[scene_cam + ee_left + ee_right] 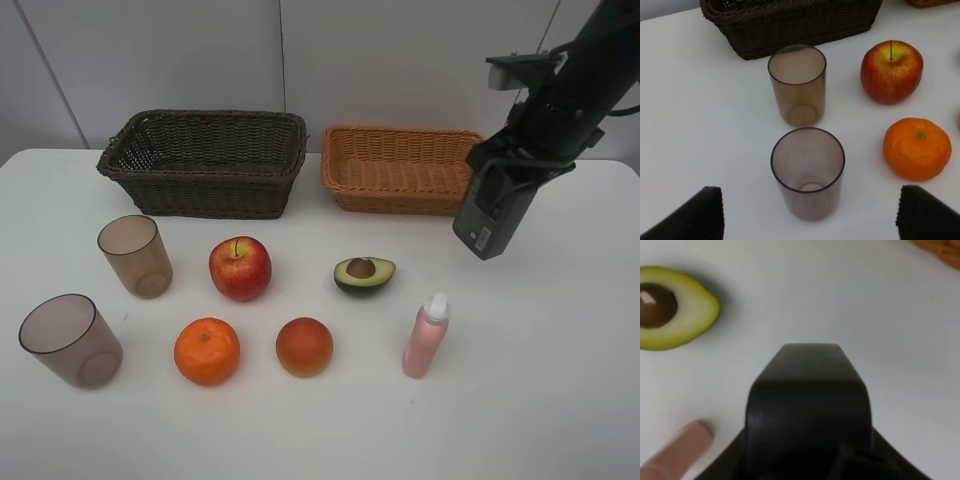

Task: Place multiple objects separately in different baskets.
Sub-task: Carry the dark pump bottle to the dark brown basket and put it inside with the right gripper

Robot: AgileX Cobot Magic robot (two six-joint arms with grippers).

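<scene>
Two brownish cups, a red apple, an orange, an orange-red fruit, a halved avocado and a pink spray bottle rest on the white table. Behind them stand the dark brown basket and the light orange-tan basket. My right gripper is shut on a dark box-shaped object, held tilted in the air just right of the tan basket. My left gripper is open above the near cup and is out of the high view.
The table is white with a pale wall behind the baskets. In the left wrist view the far cup, apple and orange lie ahead of the dark basket. The right wrist view shows the avocado at the upper left.
</scene>
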